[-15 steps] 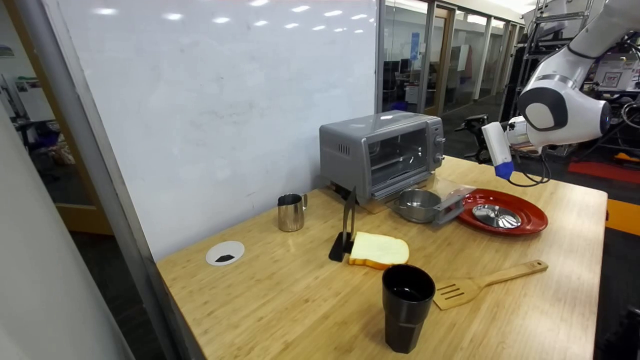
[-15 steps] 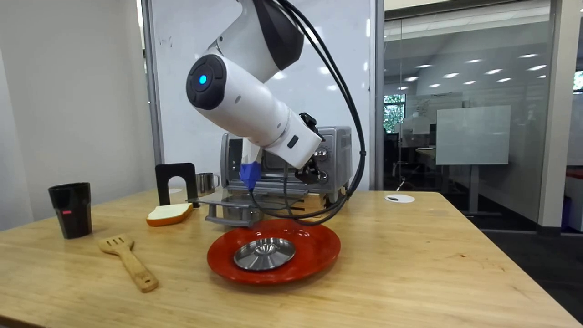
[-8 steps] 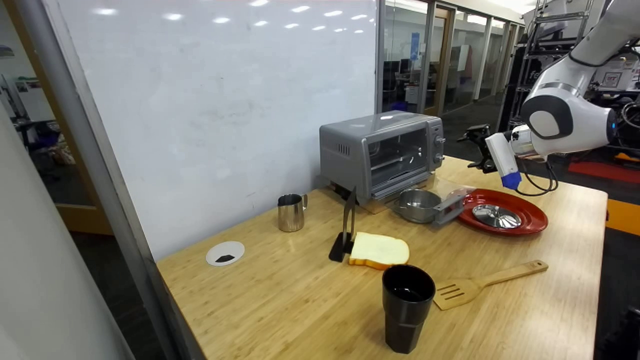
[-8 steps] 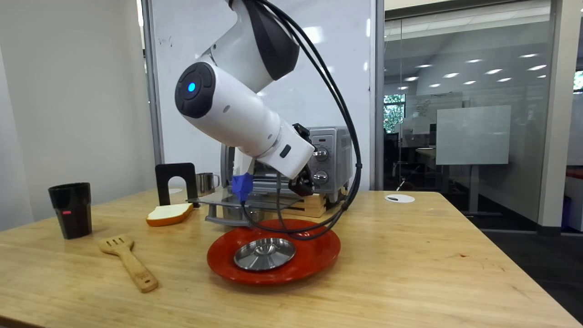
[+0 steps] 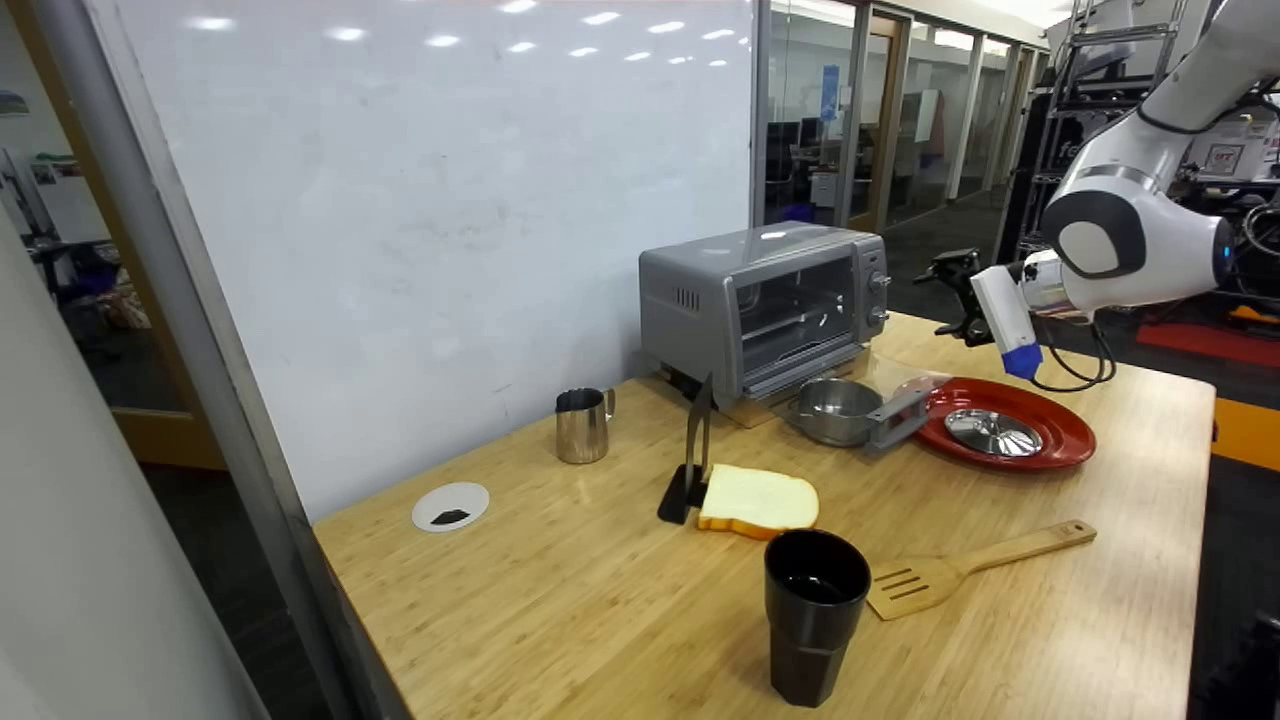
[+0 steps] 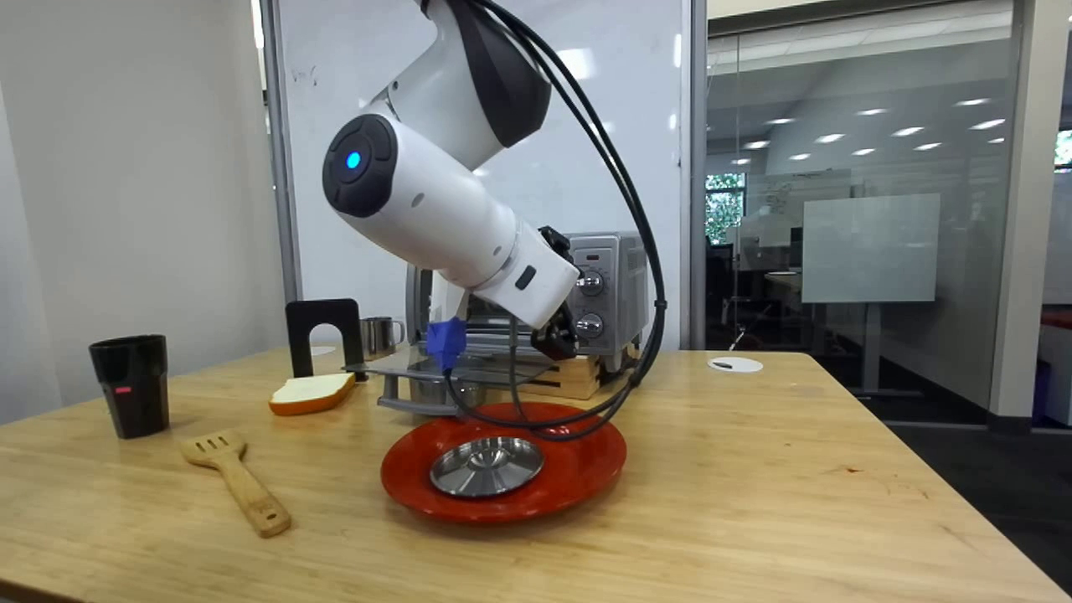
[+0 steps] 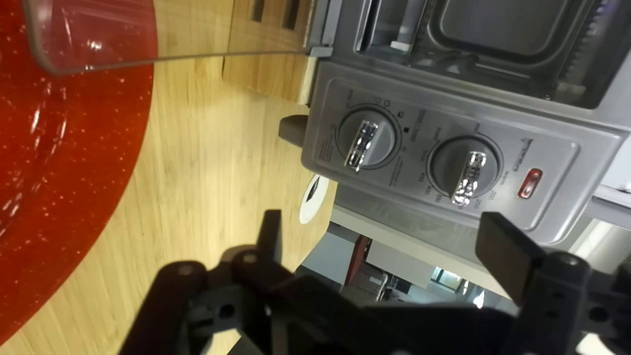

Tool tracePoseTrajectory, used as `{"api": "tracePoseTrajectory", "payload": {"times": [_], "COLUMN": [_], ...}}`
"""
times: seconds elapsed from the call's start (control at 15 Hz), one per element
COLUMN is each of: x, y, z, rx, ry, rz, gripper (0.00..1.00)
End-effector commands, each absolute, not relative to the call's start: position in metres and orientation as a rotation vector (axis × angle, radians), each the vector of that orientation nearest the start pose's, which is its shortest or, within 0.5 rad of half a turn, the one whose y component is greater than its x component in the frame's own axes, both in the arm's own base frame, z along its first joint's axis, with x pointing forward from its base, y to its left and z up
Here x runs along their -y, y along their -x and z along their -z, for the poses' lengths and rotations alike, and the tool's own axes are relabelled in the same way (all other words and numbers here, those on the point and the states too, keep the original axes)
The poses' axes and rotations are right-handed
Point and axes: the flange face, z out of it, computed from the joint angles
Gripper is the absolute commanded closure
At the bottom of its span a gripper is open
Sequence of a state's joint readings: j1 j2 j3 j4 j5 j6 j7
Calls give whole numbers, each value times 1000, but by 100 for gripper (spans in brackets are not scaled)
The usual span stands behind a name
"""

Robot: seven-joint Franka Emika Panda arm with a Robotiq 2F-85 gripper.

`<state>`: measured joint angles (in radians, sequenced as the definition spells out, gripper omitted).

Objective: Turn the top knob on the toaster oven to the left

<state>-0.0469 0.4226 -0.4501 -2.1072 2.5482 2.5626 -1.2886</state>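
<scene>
The silver-grey toaster oven [image 5: 690, 305] stands against the whiteboard; its glass door is folded down. Its top knob [image 7: 466, 170], with a shiny clear grip bar, sits beside a red light and temperature markings in the wrist view. That knob also shows in both exterior views [image 5: 878, 281] [image 6: 590, 283]. The bottom knob [image 7: 367, 140] is beside it in the wrist view. My gripper [image 7: 382, 222] is open and empty, its fingers wide apart, facing the control panel. In an exterior view my gripper [image 5: 930, 304] is apart from the oven, in front of the knobs.
The lowered glass door [image 6: 427, 409] juts out over a steel pan [image 5: 838, 410]. A red plate [image 6: 586, 469] with a metal lid [image 6: 486, 466] lies in front. Bread [image 5: 760, 500], a black cup [image 5: 815, 610], a spatula [image 5: 985, 560], a black bookend [image 6: 301, 322] and a steel cup [image 5: 582, 428] stand around.
Over the last second my arm has drawn back from the oven and dropped slightly, shifting left in an exterior view so both knobs show. In the last half second nothing visibly moved.
</scene>
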Motion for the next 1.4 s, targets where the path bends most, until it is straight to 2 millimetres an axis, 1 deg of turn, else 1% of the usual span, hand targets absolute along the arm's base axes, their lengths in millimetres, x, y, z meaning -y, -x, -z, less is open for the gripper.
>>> {"api": "tracePoseTrajectory", "payload": {"times": [0.0,0.33,0.6,0.67,0.8,1.0,1.07,1.2,1.33], "x": [285,294,290,295,292,292,289,275,266], "y": [-500,-510,-512,-510,-511,-516,-519,-526,-531], "z": [-227,-228,-223,-226,-226,-231,-229,-222,-221], "rx": [-1500,-1395,-1360,-1350,-1337,-1341,-1355,-1364,-1364], "ry": [1613,1484,1417,1412,1397,1368,1363,1350,1331], "rz": [1265,1320,1319,1306,1300,1290,1269,1216,1184], "gripper": [0,0,0,0,0,0,0,0,0]}}
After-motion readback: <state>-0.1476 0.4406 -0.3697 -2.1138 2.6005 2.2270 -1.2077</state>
